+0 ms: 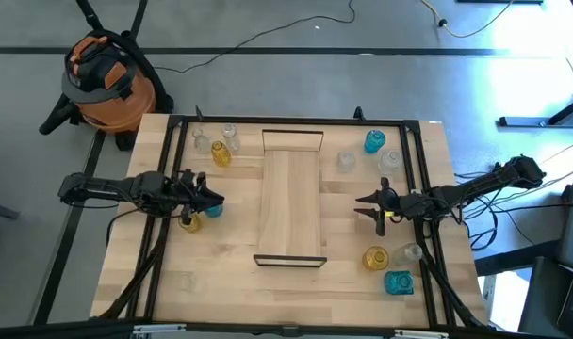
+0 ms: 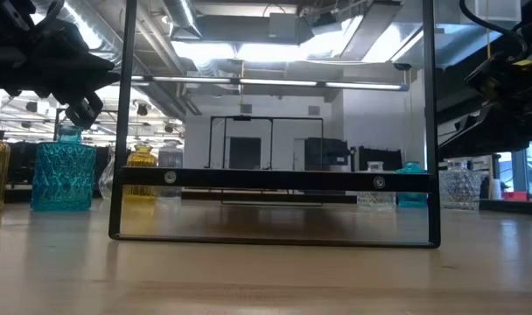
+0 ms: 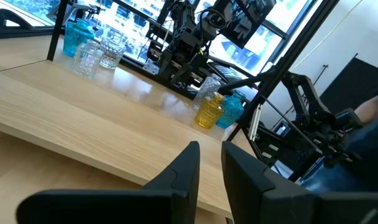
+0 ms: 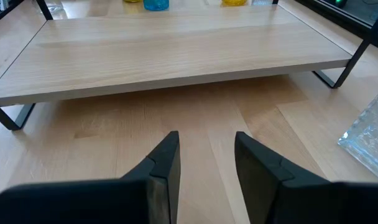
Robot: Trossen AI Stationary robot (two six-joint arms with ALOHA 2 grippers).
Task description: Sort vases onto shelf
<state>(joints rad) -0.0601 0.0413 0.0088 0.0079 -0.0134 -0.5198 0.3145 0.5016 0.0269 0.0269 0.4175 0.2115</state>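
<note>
Pale planked tabletop carries the shelf at its centre — a smooth, bare wood board on thin dark wire frames. Small faceted glass vases cluster near the corners, well apart from the board. Left gripper and right gripper hover beside its long edges, fingers slightly parted — both empty, with open wood between them and the board.

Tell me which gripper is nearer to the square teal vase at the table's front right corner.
Right. The right gripper hovers beside the shelf, with the square teal vase a short way toward the table's front. The left gripper is across the shelf, much farther away.
</note>
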